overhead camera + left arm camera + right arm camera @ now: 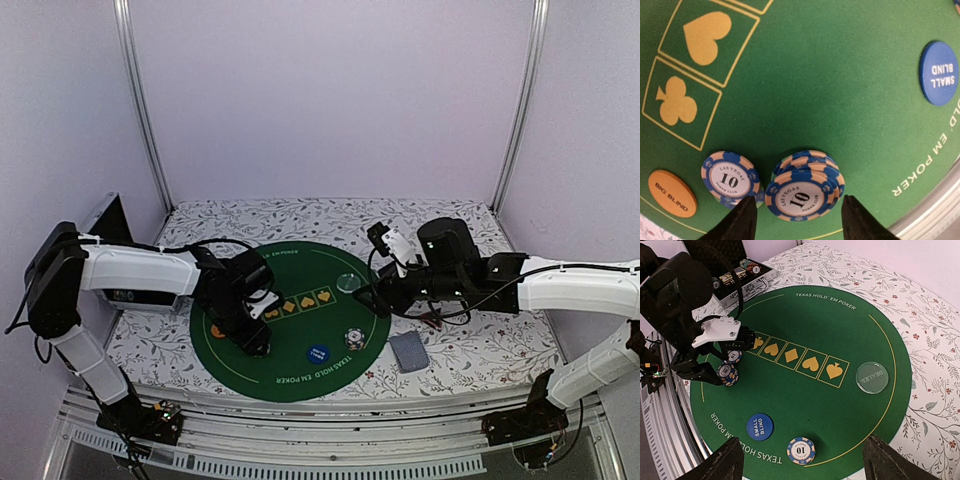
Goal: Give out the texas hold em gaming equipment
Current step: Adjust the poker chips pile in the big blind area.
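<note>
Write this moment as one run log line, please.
left gripper: open, astride chip stack | right gripper: open, above green mat | on mat: blue button, orange button, clear disc

arms: white shells | joints: black (cables too) | claw fingers: black

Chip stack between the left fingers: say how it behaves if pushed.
The chip stack sits staggered, so a side push would likely shear it. Its chips look rigid and lie flat on the green mat, so rolling seems unlikely.
</note>
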Controlling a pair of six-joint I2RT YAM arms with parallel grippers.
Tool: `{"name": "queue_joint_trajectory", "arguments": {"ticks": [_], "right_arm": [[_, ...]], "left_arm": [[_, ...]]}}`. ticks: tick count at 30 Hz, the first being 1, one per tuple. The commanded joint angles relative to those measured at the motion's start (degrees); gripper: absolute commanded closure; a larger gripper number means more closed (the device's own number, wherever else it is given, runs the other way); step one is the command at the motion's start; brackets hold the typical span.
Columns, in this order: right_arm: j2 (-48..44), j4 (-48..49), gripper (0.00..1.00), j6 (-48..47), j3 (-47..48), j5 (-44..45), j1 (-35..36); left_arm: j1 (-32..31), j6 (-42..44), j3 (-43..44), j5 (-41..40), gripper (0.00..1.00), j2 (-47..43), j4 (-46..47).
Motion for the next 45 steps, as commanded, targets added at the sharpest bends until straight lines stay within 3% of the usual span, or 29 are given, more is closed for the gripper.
{"name": "queue_joint_trajectory", "arguments": {"ticks": [1, 8, 14, 20, 36, 45], "right_arm": [[-1.65, -0.18, 0.16, -0.09, -0.58, 0.47, -0.4], [-0.67, -0.18, 0.16, -0.22, 0.1, -0.19, -0.35], [-0.75, -0.18, 0.16, -0.22, -0.1, -0.21, -0.4], [-0.9, -0.35, 0.15, -0.15, -0.11, -0.42, -0.44], [-0.71, -1.05, 0.15, -1.37, 0.42, -0.34, -0.71], [-1.77, -1.15, 0.15, -1.18, -0.14, -0.02, -0.74]], "left_arm": [[-0.54, 1.04, 1.23, 0.32, 0.35, -0.81, -0.47], [-0.84, 1.79, 1.66, 1.03, 0.3, 2.69, 1.29], [-1.37, 2.01, 2.67, 0.05, 0.44, 4.96, 1.81], [-1.65, 2.2, 2.91, 0.94, 0.48, 5.72, 1.58], [-2.02, 2.45, 1.4, 0.1, 0.4, 3.98, -0.43], [-1.88, 2.49, 0.89, -2.79, 0.52, 5.95, -0.47]]}}
